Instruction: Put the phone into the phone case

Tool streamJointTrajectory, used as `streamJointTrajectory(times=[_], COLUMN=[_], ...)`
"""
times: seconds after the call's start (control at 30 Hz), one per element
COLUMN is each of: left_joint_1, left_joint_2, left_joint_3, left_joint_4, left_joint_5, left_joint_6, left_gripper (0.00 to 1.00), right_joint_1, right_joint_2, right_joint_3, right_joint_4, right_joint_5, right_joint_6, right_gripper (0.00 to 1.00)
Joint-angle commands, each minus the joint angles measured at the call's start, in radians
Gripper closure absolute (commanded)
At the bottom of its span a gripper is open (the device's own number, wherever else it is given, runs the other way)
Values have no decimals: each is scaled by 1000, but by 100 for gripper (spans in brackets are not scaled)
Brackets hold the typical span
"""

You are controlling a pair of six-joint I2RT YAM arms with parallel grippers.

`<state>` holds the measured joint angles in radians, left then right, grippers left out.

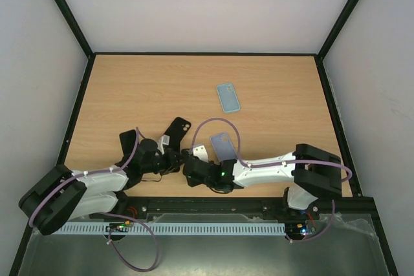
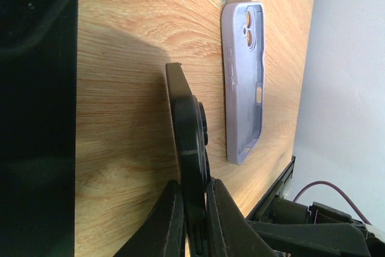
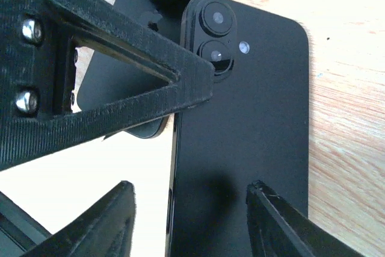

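The left claw point(image 2: 194, 209) is clamped on the thin edge of the slim, smooth black phone point(image 2: 186, 118), holding it edge-on over the wood-grain desk point(image 2: 132, 46). The right claw point(image 3: 191, 209) stands apart at the phone's back. The round-cornered lavender phone case point(image 2: 243, 82) lies hollow side up nearby.

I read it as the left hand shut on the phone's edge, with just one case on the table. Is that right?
Not quite. The left hand is shut on the phone's edge, but at least three cases lie on the table, not one: a purple case near the arms, a blue case farther back and a black case by the left arm. The top view shows them.
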<state>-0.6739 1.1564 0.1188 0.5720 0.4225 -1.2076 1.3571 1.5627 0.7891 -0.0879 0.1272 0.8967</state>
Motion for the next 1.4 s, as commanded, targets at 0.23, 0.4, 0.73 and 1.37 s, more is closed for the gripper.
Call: streamJointTrajectory(times=[0.23,0.4,0.73,1.37], left_joint_1=[-3,-3,-4,-3], left_joint_2=[-28,-7,-11,-296], left_joint_3=[35,53,89,154], left_joint_4=[-33,-15,-74,-368], left_joint_5=[14,60,66,-138], left_joint_6=[-11,-55,-51,38], left_gripper=[96,96,96,15], right_joint_1=[37,57,69,42], right_joint_2=[75,99,121,-170], right_joint_3=[110,143,187,38], right_joint_4=[-199,-241,-357,-314], right_joint_5=[147,171,280,431], right_joint_6=[-12,-22,-17,-14], right_gripper=[61,54,73,98])
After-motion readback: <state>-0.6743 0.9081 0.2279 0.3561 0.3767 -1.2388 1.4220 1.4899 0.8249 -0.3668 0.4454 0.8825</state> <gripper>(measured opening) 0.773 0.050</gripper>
